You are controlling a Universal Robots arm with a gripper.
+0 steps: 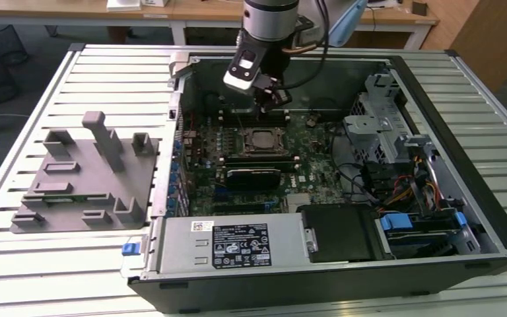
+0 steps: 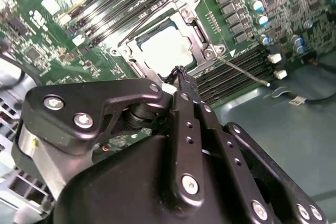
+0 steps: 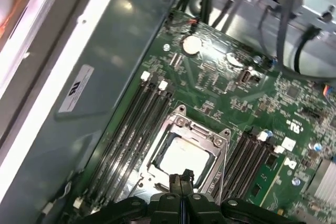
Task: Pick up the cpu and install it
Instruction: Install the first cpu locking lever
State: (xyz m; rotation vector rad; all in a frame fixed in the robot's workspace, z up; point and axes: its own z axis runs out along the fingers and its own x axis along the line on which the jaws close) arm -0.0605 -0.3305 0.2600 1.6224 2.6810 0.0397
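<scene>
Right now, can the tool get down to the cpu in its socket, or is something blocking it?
Probably yes. The tool hangs above the cpu, which lies face up in the open socket frame. In both wrist views nothing lies across the chip; the thin metal lever sticks out to one side, off the path.

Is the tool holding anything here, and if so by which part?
Nothing is held. The tool is shut and empty above the socket frame, where the cpu already sits.

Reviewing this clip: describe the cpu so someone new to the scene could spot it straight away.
Look inside the open computer case on the slatted table, at the green motherboard. Near its middle sits a socket frame, flanked by dark memory slots; the cpu is the pale, shiny square plate within that frame, just beyond the gripper.
</scene>
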